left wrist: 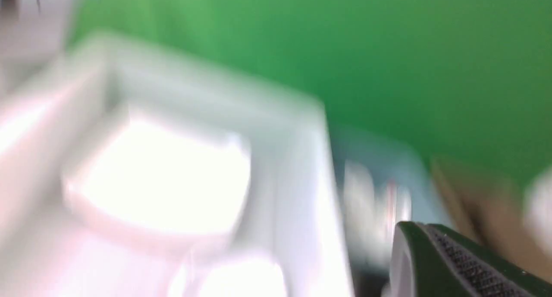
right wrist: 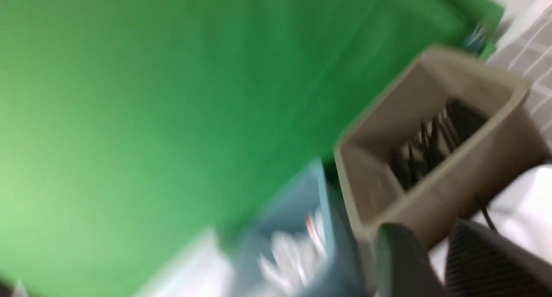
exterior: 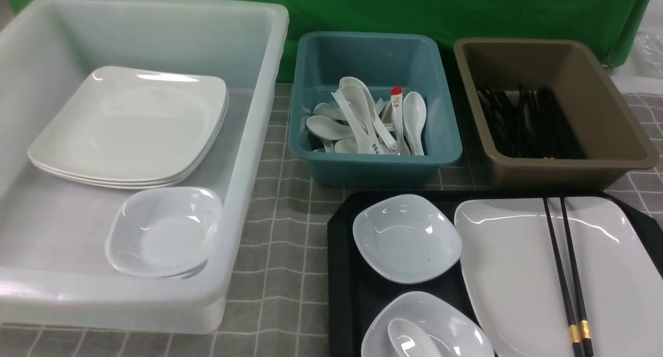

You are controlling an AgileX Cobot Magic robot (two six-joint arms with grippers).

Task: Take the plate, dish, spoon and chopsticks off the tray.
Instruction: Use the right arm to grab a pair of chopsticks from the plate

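The black tray (exterior: 344, 274) lies at the front right of the table. On its right part rests the large white plate (exterior: 518, 274), and the black chopsticks (exterior: 567, 274) lie across that plate. A small white dish (exterior: 406, 238) sits on the tray's left part. A second dish (exterior: 440, 320) in front of it holds the white spoon (exterior: 409, 341). Neither arm shows in the front view. In the blurred left wrist view my left gripper (left wrist: 420, 226) has its pads pressed together and holds nothing. My right gripper (right wrist: 429, 241) shows a gap between its fingers, with nothing in it.
A big clear tub (exterior: 248, 139) at the left holds stacked white plates (exterior: 129, 129) and small dishes (exterior: 163, 232). A teal tub (exterior: 373, 160) of white spoons stands in the middle, and a brown tub (exterior: 611, 150) of black chopsticks at the right. A green backdrop hangs behind.
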